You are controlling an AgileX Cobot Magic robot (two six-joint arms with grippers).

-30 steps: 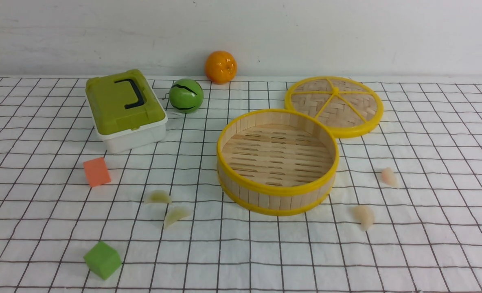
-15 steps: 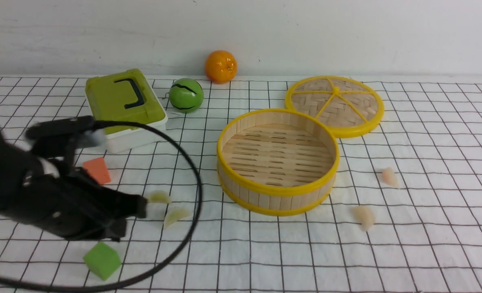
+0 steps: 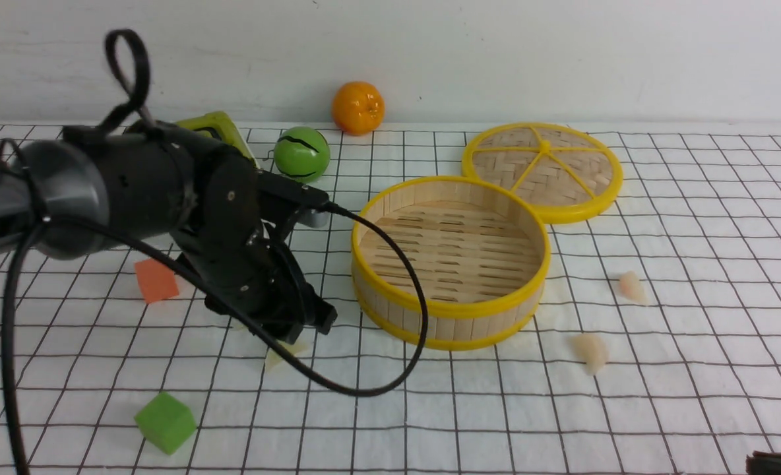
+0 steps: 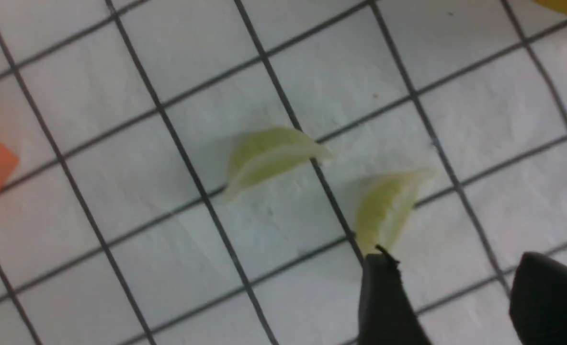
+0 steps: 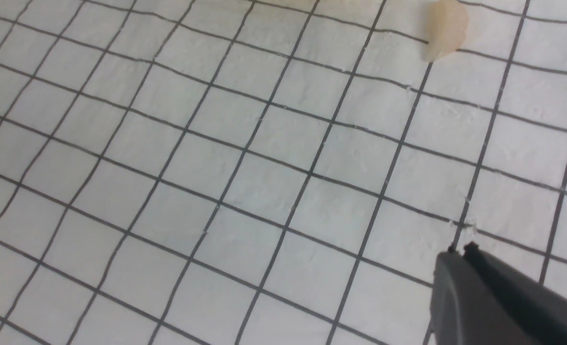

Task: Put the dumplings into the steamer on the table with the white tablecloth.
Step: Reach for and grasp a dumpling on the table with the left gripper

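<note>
Dumplings: four, all lying on the white tablecloth (image 3: 694,218); none is in the steamer (image 3: 450,307) yet.
Green pair: the nearer green dumpling (image 4: 386,211) and the farther green dumpling (image 4: 269,155) both lie ahead of the left gripper (image 4: 460,306).
Left gripper state: jaws spread apart, nothing between them.
Key relation: the nearer green dumpling sits just off the tip of one finger (image 4: 384,297), not in the gap, which lies to its side, toward the steamer.
Long axis: slanted, closer to in line with the fingers than across them, so the jaws would likely close over its short width.
Next move, as a judgement: a small sideways shift to centre the gap, then reach forward.
Steamer: empty, just beside the left gripper on its right.
Pinkish pair: one pinkish dumpling (image 3: 592,349) and another (image 3: 631,287) lie beyond the steamer, well apart from the left gripper.
Right gripper (image 5: 460,251) state: pinched shut, empty.
Nearer arm: left for green, right for pinkish.
</note>
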